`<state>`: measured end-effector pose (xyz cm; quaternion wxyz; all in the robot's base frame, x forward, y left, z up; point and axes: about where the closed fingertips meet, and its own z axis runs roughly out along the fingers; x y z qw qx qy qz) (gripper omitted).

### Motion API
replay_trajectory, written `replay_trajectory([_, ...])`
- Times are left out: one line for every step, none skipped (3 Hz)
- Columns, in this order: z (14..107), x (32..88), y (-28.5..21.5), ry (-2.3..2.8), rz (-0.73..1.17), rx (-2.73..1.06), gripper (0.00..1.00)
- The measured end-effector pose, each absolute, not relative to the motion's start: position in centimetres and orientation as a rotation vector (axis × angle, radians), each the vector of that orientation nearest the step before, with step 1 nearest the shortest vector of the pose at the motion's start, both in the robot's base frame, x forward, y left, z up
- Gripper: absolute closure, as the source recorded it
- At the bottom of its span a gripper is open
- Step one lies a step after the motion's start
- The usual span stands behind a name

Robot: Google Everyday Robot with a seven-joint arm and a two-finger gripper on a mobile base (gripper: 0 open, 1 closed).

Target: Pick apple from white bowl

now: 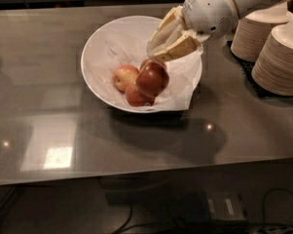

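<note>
The white, rounded arm reached in from 1 o'clock, its beige wedge-shaped gripper (154,54) angled down over the glossy round white bowl (95,77). Its grip was closed. The smooth red apple (152,79) sat just beneath the tips, toward 5 o'clock on the crinkled white paper lining (185,84), against two paler apples (125,77).

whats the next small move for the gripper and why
Probably raise the gripper slowly, straight up: it sits at the top of the large red apple, which crowds other apples in the round glossy white bowl, so sideways motion could knock them.
</note>
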<state>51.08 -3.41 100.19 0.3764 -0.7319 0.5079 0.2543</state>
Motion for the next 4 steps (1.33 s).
replay_trajectory([101.5,51.7,-2.6,1.265,0.641,-1.872,1.0])
replay_trajectory([101.9,53.0,-1.9,1.291,0.608,-1.881,0.96])
replay_trajectory([101.9,53.3,-1.7,1.299,0.598,-1.884,0.87])
replay_trajectory([101.9,53.3,-1.7,1.299,0.598,-1.884,0.64])
